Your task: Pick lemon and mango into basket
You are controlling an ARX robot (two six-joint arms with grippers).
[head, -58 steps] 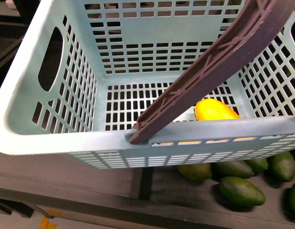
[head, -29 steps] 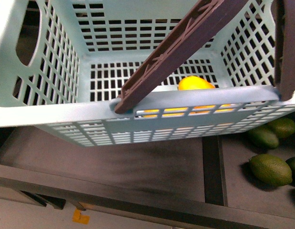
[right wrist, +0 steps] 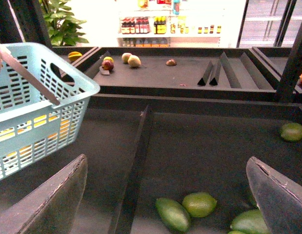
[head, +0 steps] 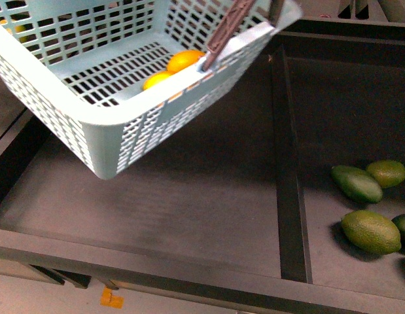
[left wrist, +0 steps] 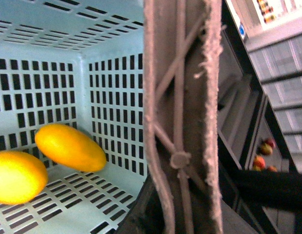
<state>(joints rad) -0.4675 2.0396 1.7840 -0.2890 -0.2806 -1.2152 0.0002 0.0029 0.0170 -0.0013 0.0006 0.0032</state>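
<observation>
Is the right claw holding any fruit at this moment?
No. In the right wrist view the right claw is open with nothing between its fingers, and the green fruits lie on the shelf below.

Green fruits [head: 370,230] lie clustered on the dark desk [head: 189,196] — all right of its raised divider [head: 288,183]. Left of that divider, bare surface.

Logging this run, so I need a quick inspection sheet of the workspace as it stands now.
Surface: dark display bins split by a divider.
Job's things: teal basket tilted in the air; lemon and mango lie inside.
Clutter: green fruits in the neighbouring bin; more fruit on a far shelf.
Claws: right claw open, holding nothing; left claw not seen, only the brown handle close before its camera.
Cables: nothing seen.
Surroundings: shop shelves and a potted plant.
</observation>
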